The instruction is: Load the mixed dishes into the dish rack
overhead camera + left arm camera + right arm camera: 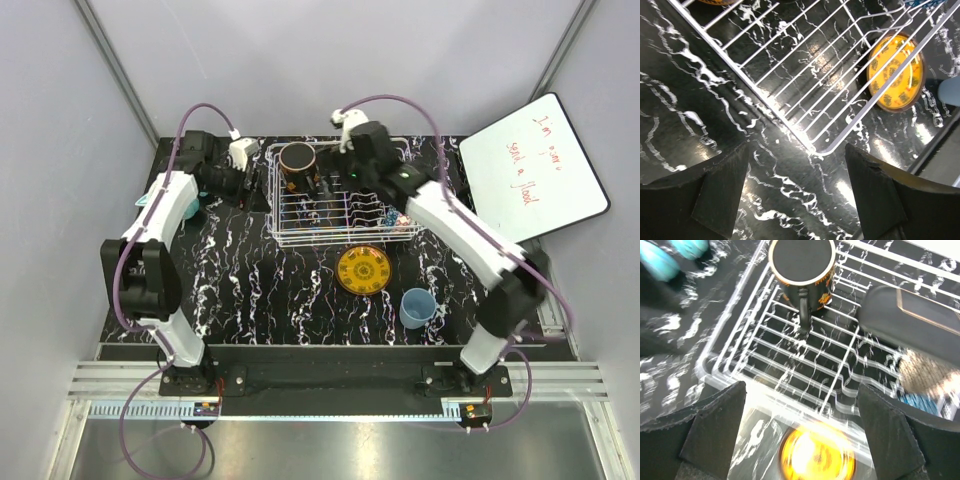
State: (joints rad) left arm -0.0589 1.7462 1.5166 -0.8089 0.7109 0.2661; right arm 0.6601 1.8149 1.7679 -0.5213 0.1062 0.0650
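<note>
- Broadly, the black white-veined desk (250,285) carries everything, with both arms bolted at its near edge.
- A whiteboard (530,180) with red writing leans at the desk's far right, well apart from the dishes.
- The dish rack (300,238), a white wire basket, sits at the far middle of the desk.
- The left gripper (797,165) hangs low over bare desk just outside the rack's left corner; its fingers (720,195) stand wide apart with nothing between them.
- The right gripper (800,405) hovers above the rack, its fingers (715,425) spread wide and holding nothing.
- The yellow patterned plate (363,270) lies flat on the desk, just in front of the rack's near edge.
- The square dark plate (910,315) is inside the rack on its right side; how it is tilted is hard to tell.
- Teal headphones (670,255) lie on the desk left of the rack.
- A brown-mesh bowl (922,372) and a blue patterned bowl (922,402) sit blurred in the rack, near the square plate.
- The dark mug (297,160) stands upright in the rack's far-left corner, mouth up.
- The light-blue cup (417,307) rests on the desk to the right of the yellow plate and nearer the arms, apart from it.
</note>
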